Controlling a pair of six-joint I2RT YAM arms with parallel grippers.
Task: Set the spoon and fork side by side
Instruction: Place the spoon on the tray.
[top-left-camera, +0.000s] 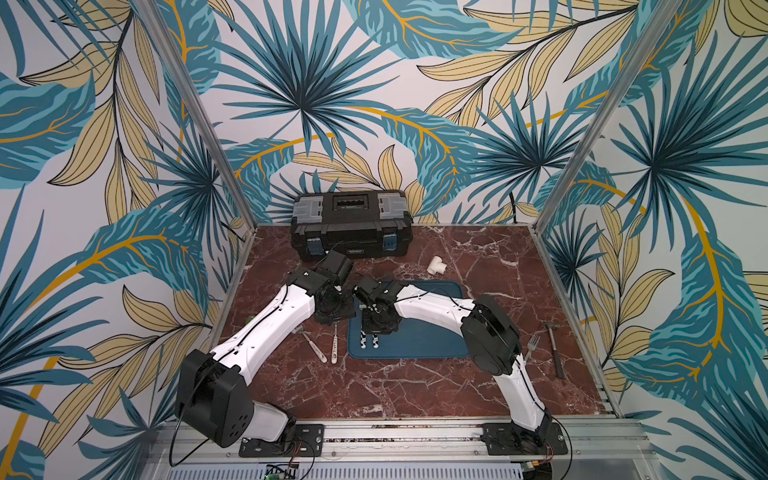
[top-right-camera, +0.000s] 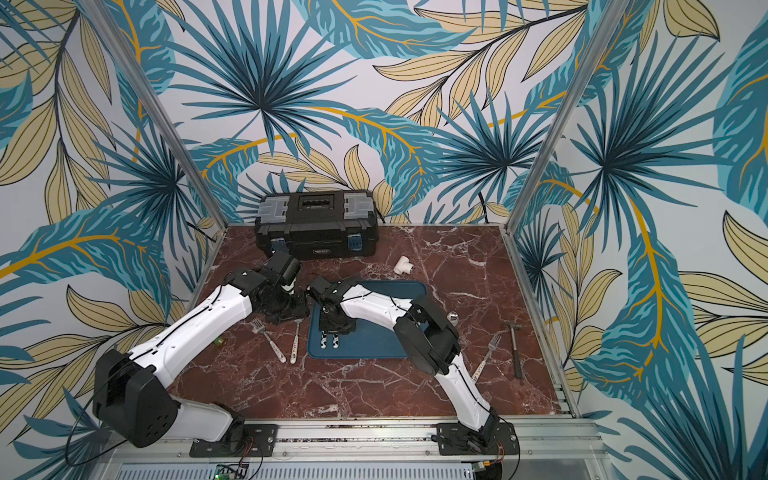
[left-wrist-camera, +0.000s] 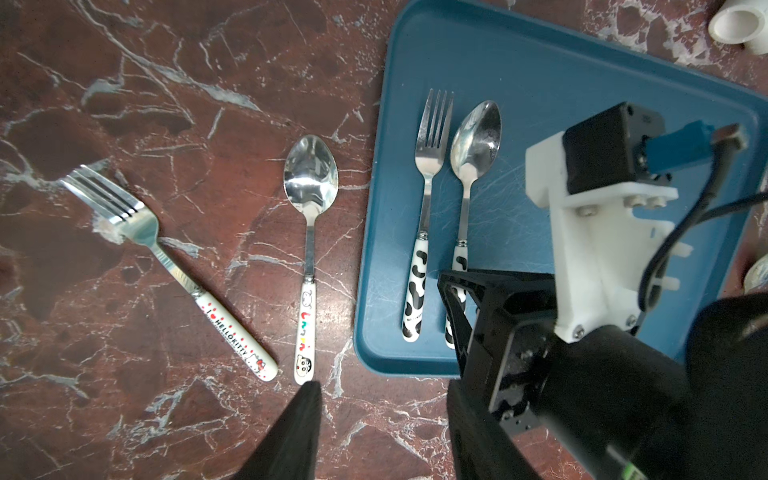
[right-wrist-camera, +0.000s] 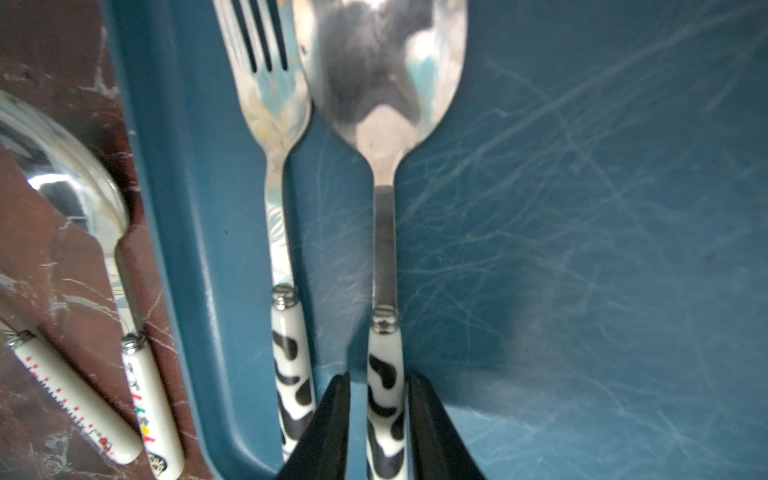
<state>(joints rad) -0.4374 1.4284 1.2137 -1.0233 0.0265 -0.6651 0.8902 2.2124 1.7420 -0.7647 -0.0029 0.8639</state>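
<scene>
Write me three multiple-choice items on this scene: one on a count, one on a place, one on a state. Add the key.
1. How many pieces of cutlery lie on the blue tray?
A. one
B. two
C. four

2. Where does the hammer lie?
A. on the tray
B. between a gripper's fingers
C. on the table, near its right edge

3. How does the right gripper stand?
A. jaws apart, on either side of the handle of the cow-patterned spoon
B. shut on the hammer
C. jaws apart over bare table

Key:
1 B: only the cow-patterned fork and the spoon lie there, side by side.
2 C: in both top views it lies on the marble, well off the tray.
3 A: the right wrist view shows a gap on each side of the handle.
</scene>
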